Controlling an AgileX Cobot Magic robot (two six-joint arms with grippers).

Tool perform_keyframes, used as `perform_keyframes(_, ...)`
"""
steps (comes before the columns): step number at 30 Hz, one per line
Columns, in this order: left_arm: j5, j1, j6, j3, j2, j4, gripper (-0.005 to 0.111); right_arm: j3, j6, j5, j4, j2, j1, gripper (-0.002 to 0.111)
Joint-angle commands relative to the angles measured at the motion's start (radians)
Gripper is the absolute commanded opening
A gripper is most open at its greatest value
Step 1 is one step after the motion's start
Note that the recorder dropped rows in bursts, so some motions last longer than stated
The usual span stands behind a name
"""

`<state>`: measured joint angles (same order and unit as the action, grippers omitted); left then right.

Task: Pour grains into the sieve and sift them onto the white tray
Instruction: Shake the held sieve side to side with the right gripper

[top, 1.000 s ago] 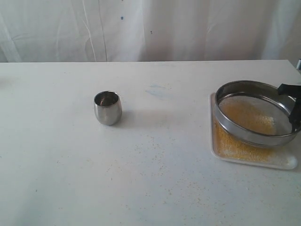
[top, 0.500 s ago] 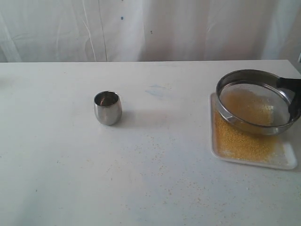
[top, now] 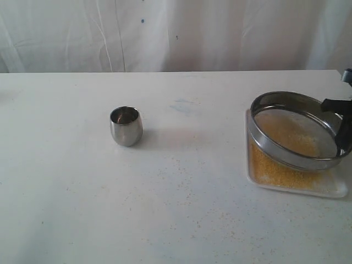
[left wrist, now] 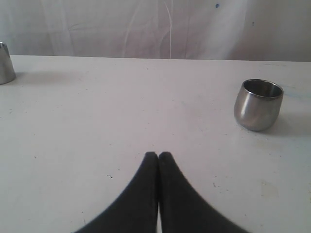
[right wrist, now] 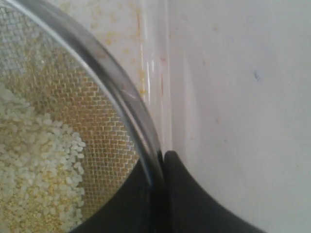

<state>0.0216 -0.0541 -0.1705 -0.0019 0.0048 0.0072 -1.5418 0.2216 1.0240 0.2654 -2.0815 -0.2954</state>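
The round steel sieve [top: 294,129] hangs tilted above the white tray [top: 335,190] at the table's right edge. My right gripper [top: 345,118] is shut on the sieve's rim [right wrist: 121,92], one finger inside the ring and one outside. Pale whitish grains [right wrist: 34,165] lie on the mesh, and golden grains [top: 275,171] cover the tray under it. My left gripper [left wrist: 158,155] is shut and empty, low over the bare table, with the small steel cup [left wrist: 258,104] off to one side of it. In the exterior view the left gripper is out of sight.
The steel cup [top: 126,126] stands upright left of the table's middle. Another steel vessel [left wrist: 5,63] shows at the edge of the left wrist view. Stray grains [top: 181,192] dot the tabletop in front of the tray. A white curtain hangs behind the table.
The right gripper has swung the sieve over the tray: away from the camera half a second ago, back nearer now. The cup and the left gripper have stayed put.
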Motion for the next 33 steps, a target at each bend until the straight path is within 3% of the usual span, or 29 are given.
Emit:
perform_keyframes(1, -0.004, 0.008, -0.01, 0.002, -0.005, 0.0, 0.0, -0.007, -0.072, -0.038, 0.029, 0.015, -0.013, 0.0)
perform_keyframes(4, -0.004, 0.008, -0.01, 0.002, -0.005, 0.0, 0.0, -0.002, -0.015, 0.085, 0.027, 0.015, -0.013, 0.0)
perform_keyframes(9, -0.004, 0.008, -0.01, 0.002, -0.005, 0.0, 0.0, -0.022, -0.056, -0.092, 0.029, 0.015, -0.015, 0.0)
perform_keyframes(14, -0.004, 0.008, -0.01, 0.002, -0.005, 0.0, 0.0, -0.005, -0.047, 0.119, 0.032, 0.017, -0.01, 0.0)
perform_keyframes(19, -0.004, 0.008, -0.01, 0.002, -0.005, 0.0, 0.0, -0.005, -0.02, -0.054, 0.025, 0.013, -0.006, 0.0)
perform_keyframes(23, -0.004, 0.008, -0.01, 0.002, -0.005, 0.0, 0.0, -0.003, -0.036, 0.07, 0.021, 0.015, -0.002, 0.0)
perform_keyframes(27, -0.004, 0.008, -0.01, 0.002, -0.005, 0.0, 0.0, -0.013, -0.057, -0.129, 0.021, 0.015, -0.004, 0.0)
perform_keyframes(29, -0.004, 0.008, -0.01, 0.002, -0.005, 0.0, 0.0, -0.016, -0.105, -0.087, 0.021, 0.015, -0.004, 0.0)
perform_keyframes(31, -0.004, 0.008, -0.01, 0.002, -0.005, 0.0, 0.0, -0.006, -0.057, 0.065, 0.021, 0.015, 0.001, 0.0)
perform_keyframes(33, -0.004, 0.008, -0.01, 0.002, -0.005, 0.0, 0.0, -0.004, -0.003, -0.027, 0.021, 0.015, 0.0, 0.0)
